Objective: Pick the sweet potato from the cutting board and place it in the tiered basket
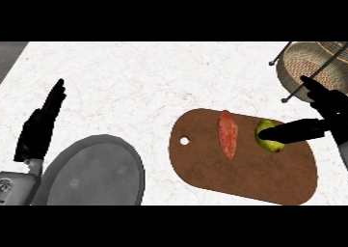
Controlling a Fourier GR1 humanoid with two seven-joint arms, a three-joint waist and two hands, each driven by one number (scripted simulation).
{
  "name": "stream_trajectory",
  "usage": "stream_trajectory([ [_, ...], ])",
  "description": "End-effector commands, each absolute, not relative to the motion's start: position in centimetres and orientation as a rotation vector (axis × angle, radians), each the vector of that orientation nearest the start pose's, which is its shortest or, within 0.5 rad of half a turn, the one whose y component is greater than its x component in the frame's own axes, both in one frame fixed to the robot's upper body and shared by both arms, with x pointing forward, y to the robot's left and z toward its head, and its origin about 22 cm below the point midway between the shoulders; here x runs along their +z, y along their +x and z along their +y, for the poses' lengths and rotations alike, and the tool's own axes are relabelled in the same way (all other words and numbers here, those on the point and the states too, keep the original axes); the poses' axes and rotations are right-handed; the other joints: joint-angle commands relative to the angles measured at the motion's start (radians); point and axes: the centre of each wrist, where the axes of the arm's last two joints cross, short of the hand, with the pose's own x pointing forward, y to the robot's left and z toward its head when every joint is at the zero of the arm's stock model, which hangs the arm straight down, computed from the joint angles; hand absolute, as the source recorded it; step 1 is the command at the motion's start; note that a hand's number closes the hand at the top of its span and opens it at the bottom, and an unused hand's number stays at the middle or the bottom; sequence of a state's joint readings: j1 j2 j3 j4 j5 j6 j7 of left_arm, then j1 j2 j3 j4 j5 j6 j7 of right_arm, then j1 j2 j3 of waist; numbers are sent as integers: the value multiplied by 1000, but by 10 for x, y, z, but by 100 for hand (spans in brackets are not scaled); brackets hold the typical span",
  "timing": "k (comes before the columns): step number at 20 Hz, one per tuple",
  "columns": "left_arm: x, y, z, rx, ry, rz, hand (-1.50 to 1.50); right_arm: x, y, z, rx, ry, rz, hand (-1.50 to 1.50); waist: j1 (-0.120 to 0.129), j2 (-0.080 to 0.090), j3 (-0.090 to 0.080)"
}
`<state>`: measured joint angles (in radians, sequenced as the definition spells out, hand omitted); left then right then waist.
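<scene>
An orange sweet potato (227, 133) lies crosswise on the brown cutting board (233, 169), near its far edge. Beside it to the right sits a green fruit (267, 136), partly covered by my right hand (326, 118). That hand is at the board's right end; its thumb reaches left over the green fruit while the fingers point up toward the basket. It holds nothing. The tiered basket (315, 65), wire-framed with woven bowls, stands at the far right corner. My left hand (41, 123) rests open at the left, fingers up.
A grey round plate (94, 173) lies at the lower left, next to my left forearm. The counter's dark left edge (4, 58) shows at the top left. White marbled countertop spreads between the plate, board and basket.
</scene>
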<state>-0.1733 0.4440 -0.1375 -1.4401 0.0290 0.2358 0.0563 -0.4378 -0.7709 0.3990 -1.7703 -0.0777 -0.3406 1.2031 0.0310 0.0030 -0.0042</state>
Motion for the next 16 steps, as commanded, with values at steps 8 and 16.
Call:
stream_trajectory([
  [8,36,287,305,-235,436,-1534,0,154,316,-201,352,-570,-570,-150,-20,-1,1],
  [16,28,278,312,-240,436,-1523,0,131,317,-172,402,-570,-550,-150,-24,-5,1],
])
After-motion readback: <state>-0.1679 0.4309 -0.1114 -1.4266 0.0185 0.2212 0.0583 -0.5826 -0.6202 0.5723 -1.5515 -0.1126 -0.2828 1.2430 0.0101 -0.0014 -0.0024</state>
